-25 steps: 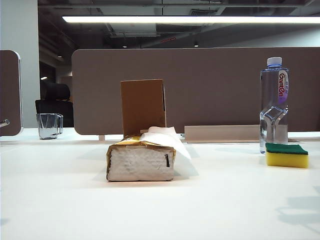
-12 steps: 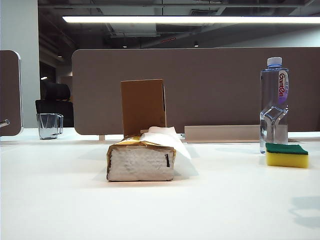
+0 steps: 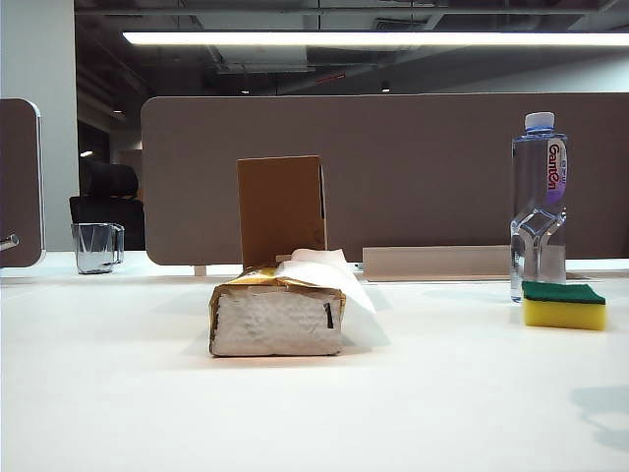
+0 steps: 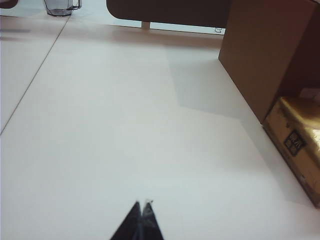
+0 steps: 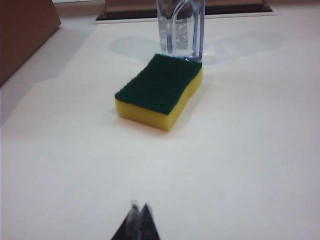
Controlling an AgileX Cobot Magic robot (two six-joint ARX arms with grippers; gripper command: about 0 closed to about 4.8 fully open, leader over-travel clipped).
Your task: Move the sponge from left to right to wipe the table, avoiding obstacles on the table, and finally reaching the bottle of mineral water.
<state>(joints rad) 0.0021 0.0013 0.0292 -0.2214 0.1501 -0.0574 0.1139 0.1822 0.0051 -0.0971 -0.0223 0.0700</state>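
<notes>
while both fingers [image 4: 142,206] [image 5: 139,206] hover closed, white table [image 3: 118,393] fronts brown partition [image 3: 413,167].

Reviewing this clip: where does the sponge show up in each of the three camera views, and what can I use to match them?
Exterior view: the sponge lies on the table at far right, just in front of the bottle of mineral water.
Left wrist view: not in it.
Right wrist view: the sponge lies ahead of the shut right gripper, by the bottle's base.
Shared landmark: the brown cardboard box, seen in all three views.
</notes>
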